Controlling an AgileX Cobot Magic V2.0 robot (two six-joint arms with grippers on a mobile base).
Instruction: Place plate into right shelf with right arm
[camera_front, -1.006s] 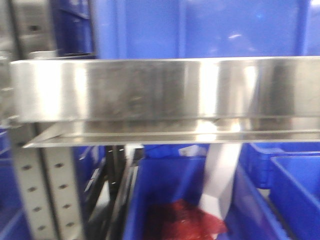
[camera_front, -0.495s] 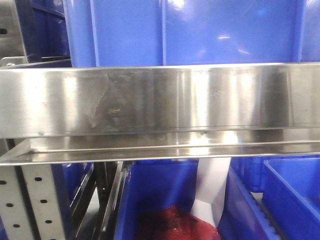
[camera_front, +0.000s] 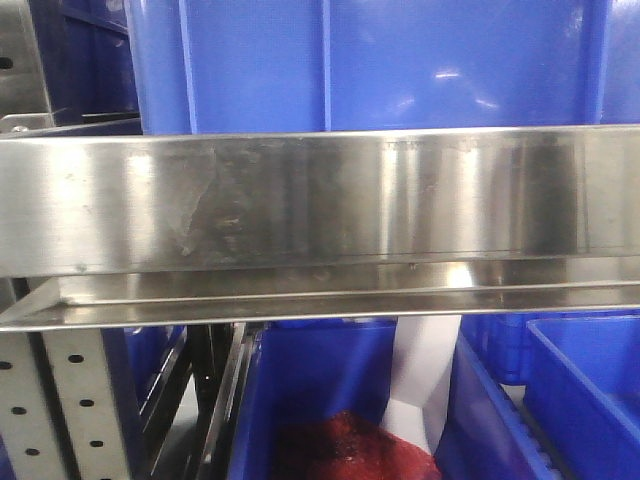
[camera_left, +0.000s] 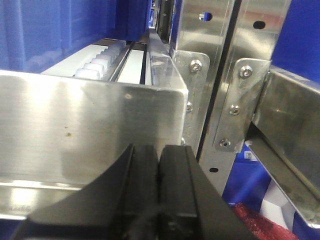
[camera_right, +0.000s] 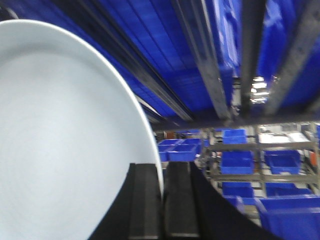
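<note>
The white plate (camera_right: 60, 145) fills the left of the right wrist view, held on edge. My right gripper (camera_right: 162, 172) is shut on its rim, one black finger on each face. The right shelf's steel front rail (camera_front: 320, 200) spans the front view, with a large blue bin (camera_front: 370, 65) on it and blue bins below. My left gripper (camera_left: 159, 155) is shut and empty, close in front of a steel rail (camera_left: 90, 125) and bolted uprights (camera_left: 235, 85). Neither arm shows in the front view.
A blue bin holding red material (camera_front: 345, 450) and a white sheet (camera_front: 425, 370) sits below the rail. A perforated upright (camera_front: 75, 410) stands at the lower left. More racks with blue bins (camera_right: 240, 160) show far off behind the plate.
The front view shifted between one second and half a second ago: the rail's left end moved out of frame and the blur went. Since then nothing has visibly moved.
</note>
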